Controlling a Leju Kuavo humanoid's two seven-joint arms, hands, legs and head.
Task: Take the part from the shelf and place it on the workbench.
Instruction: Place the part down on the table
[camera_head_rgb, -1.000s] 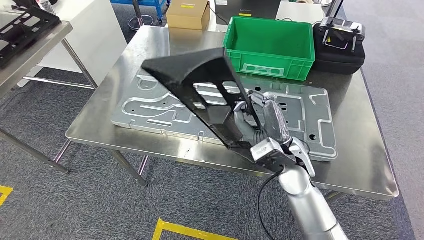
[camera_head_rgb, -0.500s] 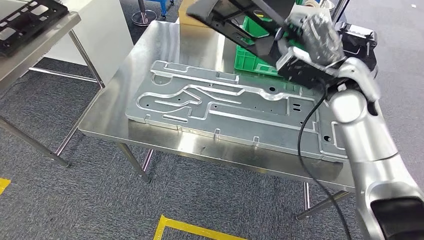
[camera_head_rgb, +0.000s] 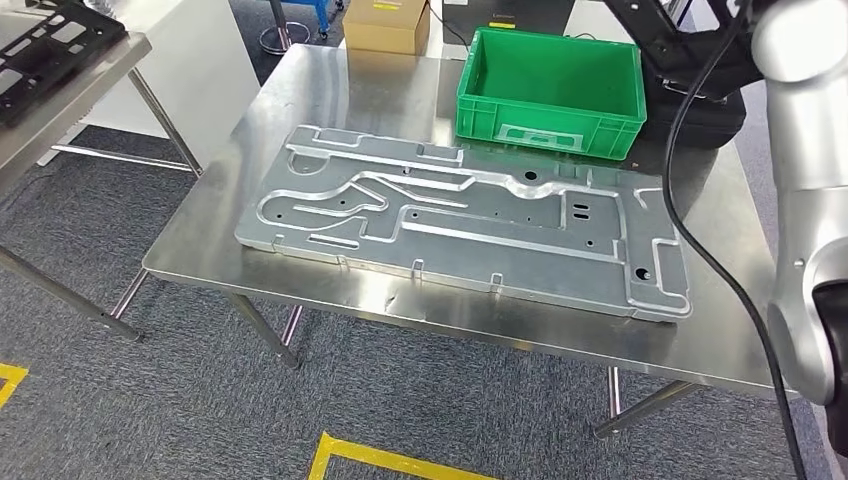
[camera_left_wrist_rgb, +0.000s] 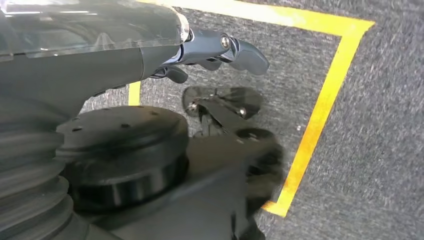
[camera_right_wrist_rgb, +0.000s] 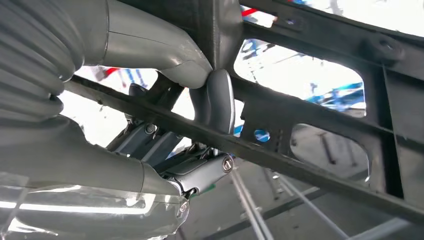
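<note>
Left hand (camera_left_wrist_rgb: 220, 50): hanging over grey floor, fingers loosely apart, holding nothing. Workbench (camera_head_rgb: 330, 100): bearing stamped metal plate (camera_head_rgb: 460, 215), green crate (camera_head_rgb: 550, 90) behind plate. Right hand (camera_right_wrist_rgb: 200, 95): thumb and fingers clamped on rib of black part (camera_right_wrist_rgb: 310, 120), raised high beyond crate; best lowered flat onto plate, grip loosened only once seated.

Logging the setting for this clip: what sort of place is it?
Probably a factory or workshop floor: a steel workbench bearing a stamped metal panel, a green parts crate, and yellow floor marking tape.
</note>
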